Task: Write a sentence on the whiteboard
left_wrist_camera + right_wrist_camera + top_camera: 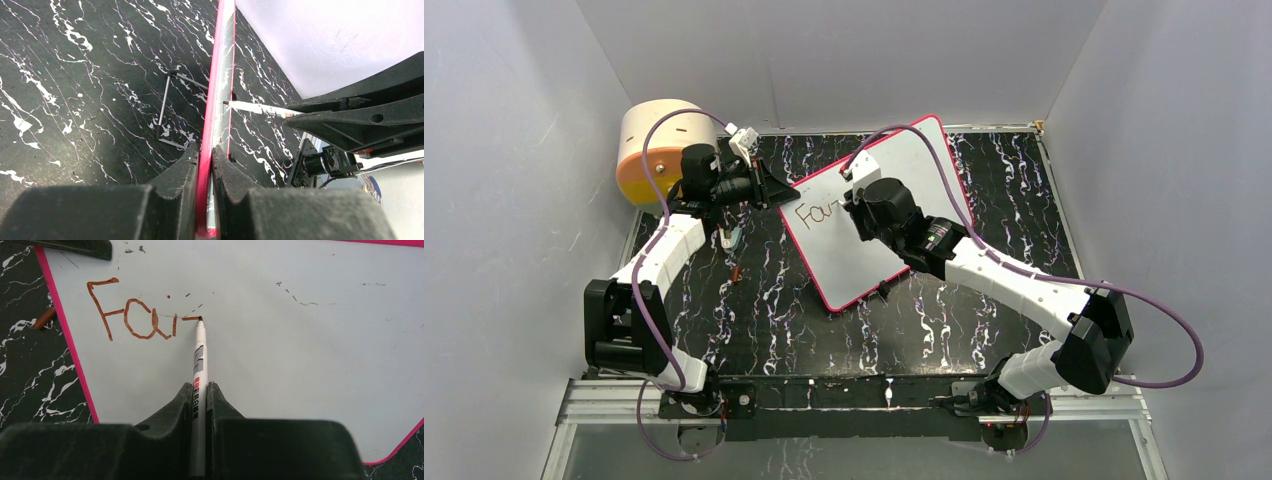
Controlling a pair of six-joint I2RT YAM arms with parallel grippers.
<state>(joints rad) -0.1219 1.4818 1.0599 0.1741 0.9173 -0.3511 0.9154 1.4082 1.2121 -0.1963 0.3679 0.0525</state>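
The whiteboard point(856, 262) is sitting toward the far middle of the black marbled table point(754, 320), turned at an angle so that one rounded corner is pointing at the back wall, with its pink frame showing all around. The left gripper point(205, 161) is reaching in from the board's left side, and its two black fingers are pinching the pink edge tightly between them; in the left wrist view the board is appearing edge-on, running straight away from the jaws. The right gripper point(199, 390) is hovering over the white surface with its fingers clenched on a white marker point(200, 356), which is sticking out ahead of the jaws. The marker's dark tip is touching the board at the end of a short horizontal stroke. The sentence point(140, 317) is lying near the board's left edge in brownish-red ink, so far reading "Fai" plus that one stroke. A small brown stick-like piece point(45, 318) is lying on the table just outside the frame, beside the letter F. A thin bent wire point(167, 102) is resting on the table close to the board's edge. A round tan and orange drum point(656, 150) is standing at the far left corner, behind the left arm.
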